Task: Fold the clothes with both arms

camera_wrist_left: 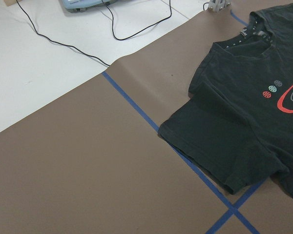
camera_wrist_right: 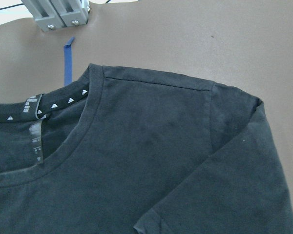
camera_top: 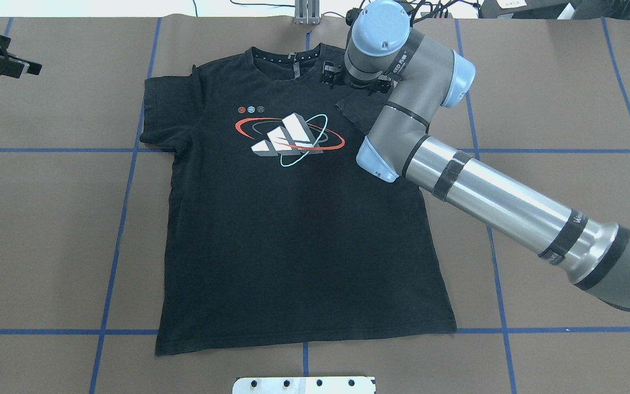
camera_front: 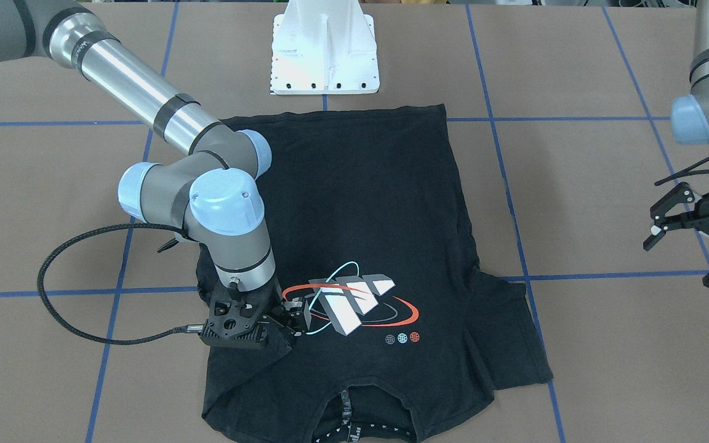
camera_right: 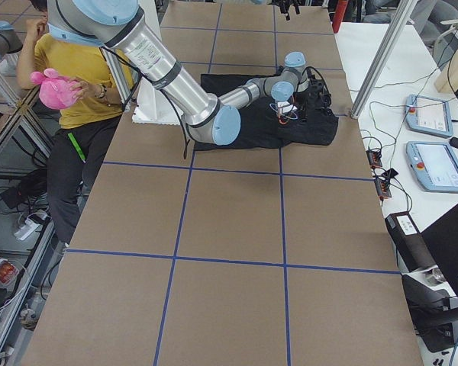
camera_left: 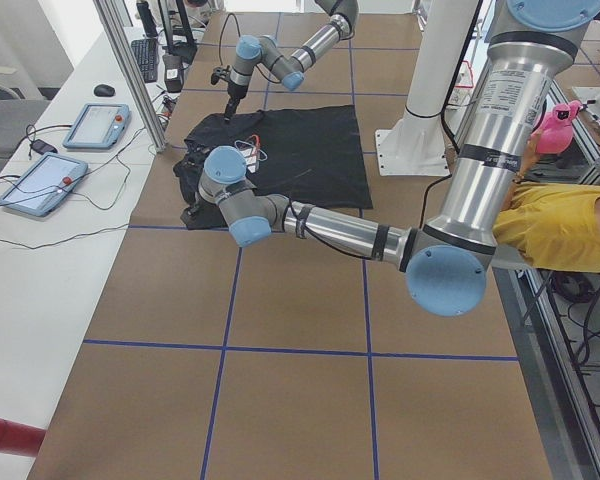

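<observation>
**Right tool on turned-in sleeve, left tool empty and moving**

Shirt [camera_top: 293, 230] lies flat and print-up in the centre of the overhead view, collar [camera_top: 271, 54] at the top and hem at the bottom, on the brown desk [camera_top: 555, 98]. Right arm [camera_top: 490, 197] enters from the lower right of that view. Right tool [camera_front: 290, 320] sits low over the shirt, just left of the print [camera_front: 354, 301] in the front view. Folded sleeve [camera_top: 353, 112] is turned in over the chest; the right wrist view shows its edge running diagonally at lower right. Tool is black on black cloth, but the jaws are wide apart and do not pinch the sleeve. Left tool [camera_front: 679, 261] hangs at the right edge of the front view, well apart from the shirt, jaws spread wide and holding nothing. Flat sleeve [camera_wrist_left: 210, 146] lies spread out, not folded.

Judged progress: 1 of 2 sleeve folds looks laid; body folds not begun.

Risks from here:
- If the right tool catches cloth as it lifts away, the folded sleeve drags back out and the shoulder bunches.
- If a fingertip snags the layer underneath, the whole shirt may slide and skew on the desk.
- Left tool is far off, and a shallow reach for the flat sleeve could miss its edge.
- The 2 arms meeting over the chest risk a clash.
</observation>
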Robot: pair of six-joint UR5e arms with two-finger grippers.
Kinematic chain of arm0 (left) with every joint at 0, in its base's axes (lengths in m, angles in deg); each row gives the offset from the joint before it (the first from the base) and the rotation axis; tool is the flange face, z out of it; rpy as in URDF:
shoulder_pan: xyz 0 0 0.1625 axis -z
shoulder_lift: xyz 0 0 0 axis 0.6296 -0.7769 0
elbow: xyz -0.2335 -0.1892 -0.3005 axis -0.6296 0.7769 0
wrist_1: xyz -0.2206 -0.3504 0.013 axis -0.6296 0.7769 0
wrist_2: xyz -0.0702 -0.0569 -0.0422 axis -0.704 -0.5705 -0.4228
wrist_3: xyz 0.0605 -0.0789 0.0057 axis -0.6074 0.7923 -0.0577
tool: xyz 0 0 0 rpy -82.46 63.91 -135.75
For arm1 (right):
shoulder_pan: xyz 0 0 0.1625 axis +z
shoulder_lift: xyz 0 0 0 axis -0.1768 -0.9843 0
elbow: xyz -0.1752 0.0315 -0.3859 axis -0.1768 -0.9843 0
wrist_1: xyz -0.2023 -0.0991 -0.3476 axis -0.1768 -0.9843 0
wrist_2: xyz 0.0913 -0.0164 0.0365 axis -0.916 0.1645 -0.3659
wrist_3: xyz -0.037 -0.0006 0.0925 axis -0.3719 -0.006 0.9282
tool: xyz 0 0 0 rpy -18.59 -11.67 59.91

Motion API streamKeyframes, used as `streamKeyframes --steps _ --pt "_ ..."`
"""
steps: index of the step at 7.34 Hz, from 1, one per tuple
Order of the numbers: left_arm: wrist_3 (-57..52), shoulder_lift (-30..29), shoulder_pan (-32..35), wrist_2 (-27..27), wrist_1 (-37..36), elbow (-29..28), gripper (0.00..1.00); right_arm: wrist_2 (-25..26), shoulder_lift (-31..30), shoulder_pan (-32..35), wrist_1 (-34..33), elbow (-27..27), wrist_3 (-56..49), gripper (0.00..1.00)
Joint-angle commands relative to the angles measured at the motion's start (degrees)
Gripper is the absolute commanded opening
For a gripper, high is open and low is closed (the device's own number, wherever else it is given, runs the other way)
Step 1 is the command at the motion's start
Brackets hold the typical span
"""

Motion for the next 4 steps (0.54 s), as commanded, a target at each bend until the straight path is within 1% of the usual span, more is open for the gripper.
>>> streamKeyframes --steps 1,2,3,4 --pt "12.3 -7.7 -4.8 7.8 1.1 -4.4 1.00 -8.2 -2.6 5.6 -1.0 1.8 -4.5 1.00" --pt "16.5 -9.1 -7.8 11.5 3.6 -6.5 1.00 -10.2 -6.9 7.9 -1.1 5.3 -7.8 1.00" --pt "17.7 -10.3 -10.1 15.2 5.4 -9.4 1.00 -11.2 -13.3 9.7 -1.2 10.8 -14.2 1.00" --pt "17.7 -14.0 -11.0 16.7 5.6 -15.1 1.00 -13.8 -19.8 12.5 -1.1 15.8 -19.9 1.00"
